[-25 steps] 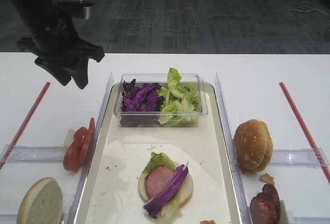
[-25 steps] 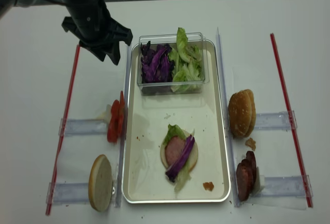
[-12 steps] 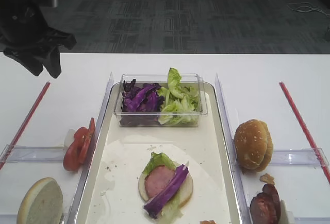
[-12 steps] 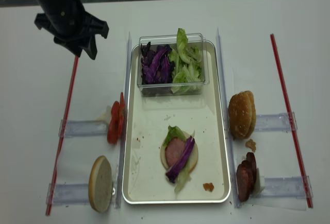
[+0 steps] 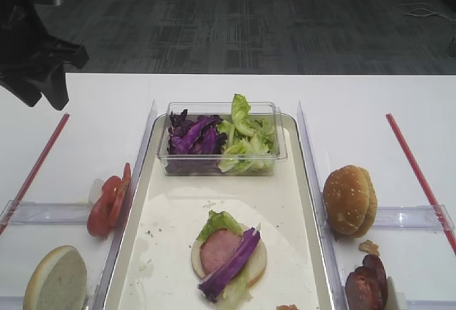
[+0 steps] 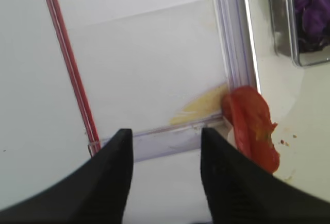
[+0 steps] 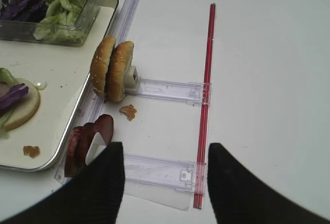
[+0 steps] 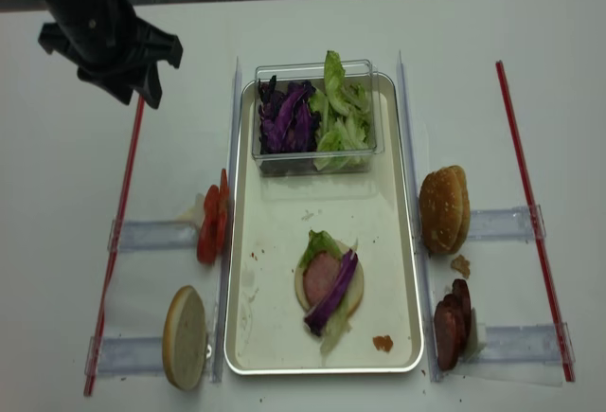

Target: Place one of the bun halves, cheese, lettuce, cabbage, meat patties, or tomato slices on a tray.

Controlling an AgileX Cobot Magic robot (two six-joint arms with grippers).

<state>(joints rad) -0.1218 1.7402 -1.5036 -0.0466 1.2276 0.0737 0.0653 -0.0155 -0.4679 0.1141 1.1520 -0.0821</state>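
On the cream tray (image 5: 299, 182) (image 8: 284, 213) lies a bun half topped with lettuce, a meat patty and a purple cabbage strip (image 5: 228, 253) (image 8: 329, 284). Tomato slices (image 5: 107, 199) (image 8: 213, 218) (image 6: 252, 128) stand left of the tray, with a pale bun half (image 5: 55, 278) (image 8: 185, 336) nearer the front. To the right are sesame bun halves (image 5: 349, 199) (image 7: 111, 69) and meat patties (image 5: 367, 285) (image 7: 87, 141). My left gripper (image 5: 43, 100) (image 8: 135, 99) (image 6: 165, 134) hangs open and empty at the far left. My right gripper (image 7: 165, 149) is open and empty. No cheese is in view.
A clear plastic box (image 5: 221, 139) (image 8: 312, 118) of purple cabbage and green lettuce stands at the tray's far end. Red strips (image 8: 123, 213) (image 8: 530, 213) and clear plastic holders (image 7: 170, 90) (image 6: 165, 141) lie on the white table on both sides. A crumb (image 7: 127, 112) lies by the buns.
My left gripper has swung left, away from the clear box to over the left red strip, still open. The food has not moved.
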